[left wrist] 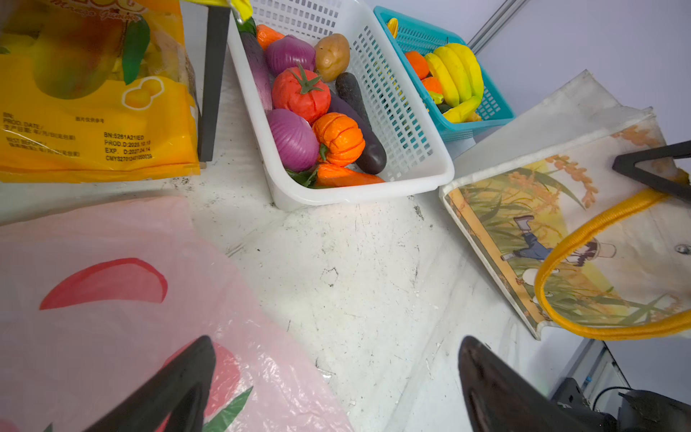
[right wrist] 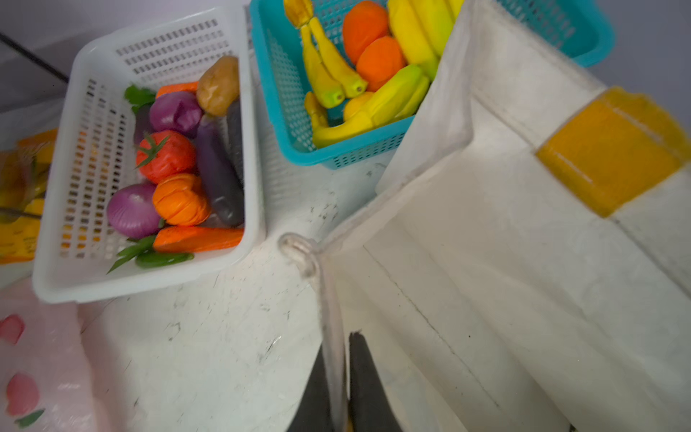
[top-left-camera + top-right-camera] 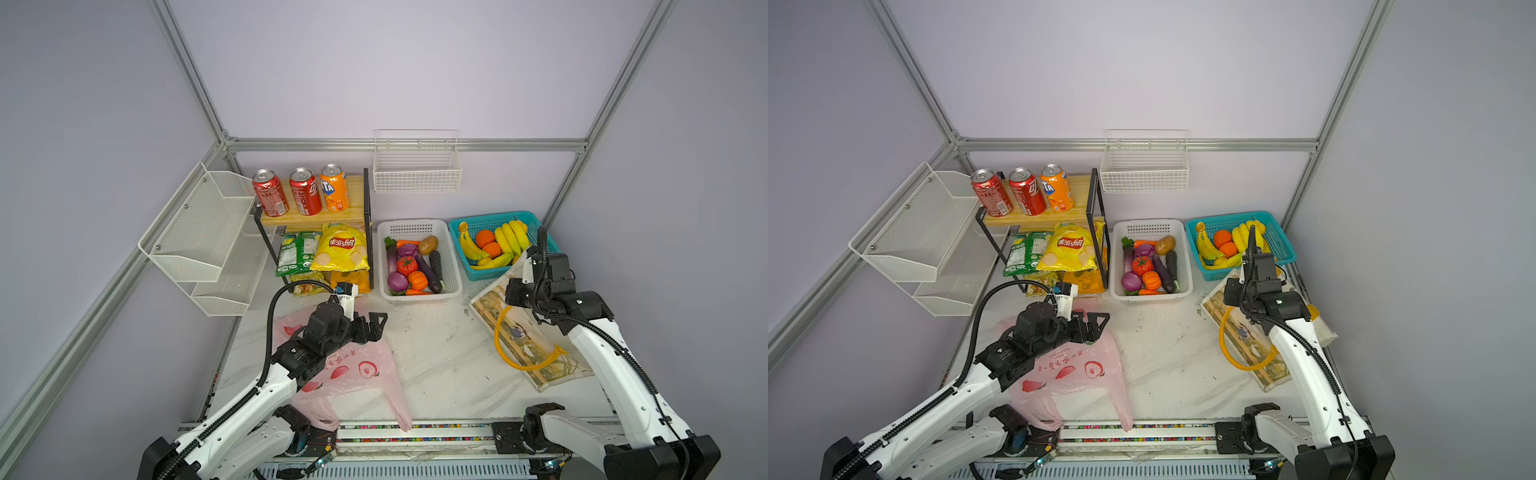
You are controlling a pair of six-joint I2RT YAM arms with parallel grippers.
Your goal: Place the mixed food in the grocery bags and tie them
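Right end effector (image 2: 338, 351) pinches floppy cream tote (image 2: 486, 262) at the rim; left end effector (image 1: 336, 340) gapes above flimsy pink bag (image 1: 93, 355). Handles seem safest.

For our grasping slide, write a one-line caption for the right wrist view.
Right gripper pinching the edge of the cream cloth tote; white vegetable basket and teal fruit basket lie beyond.

White basket (image 3: 419, 227) first: just right of it sits a teal basket (image 3: 486, 219) with bananas (image 3: 513, 239) and two oranges (image 3: 485, 239). Left of it a wooden shelf (image 3: 355, 203) carries an orange soda can (image 3: 334, 189), and a wire basket (image 3: 417, 174) hangs on the wall above.
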